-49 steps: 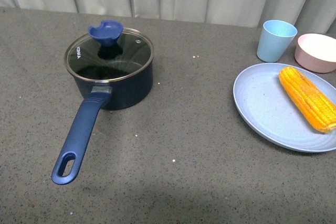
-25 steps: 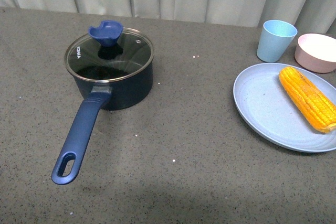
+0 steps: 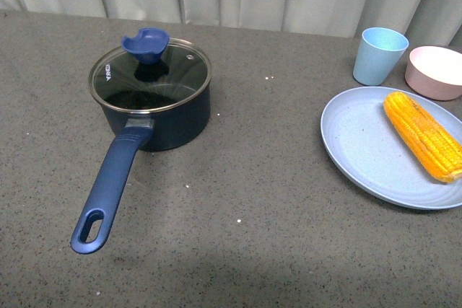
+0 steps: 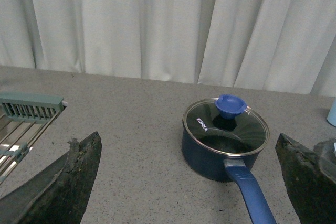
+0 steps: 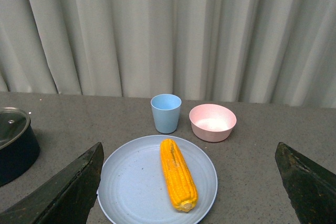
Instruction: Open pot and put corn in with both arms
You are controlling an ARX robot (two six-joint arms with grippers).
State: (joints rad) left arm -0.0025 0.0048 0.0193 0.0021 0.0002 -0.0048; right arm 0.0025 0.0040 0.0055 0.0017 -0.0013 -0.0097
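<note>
The dark navy pot [image 3: 160, 113] stands left of centre on the grey table, closed by a glass lid [image 3: 150, 76] with a blue knob [image 3: 145, 43]; its long handle [image 3: 108, 185] points toward the front. The yellow-orange corn [image 3: 423, 135] lies on a pale blue plate [image 3: 361, 146] at the right. Neither arm shows in the front view. My left gripper [image 4: 189, 182] is open, hanging back from the pot [image 4: 223, 145] with nothing between its fingers. My right gripper [image 5: 191, 182] is open too, short of the corn [image 5: 178, 174] on the plate [image 5: 131, 182].
A pale blue cup [image 3: 379, 55] and a pink bowl [image 3: 435, 71] stand behind the plate at the back right. A metal rack with a green bar [image 4: 29, 109] lies far left in the left wrist view. Grey curtains close off the back.
</note>
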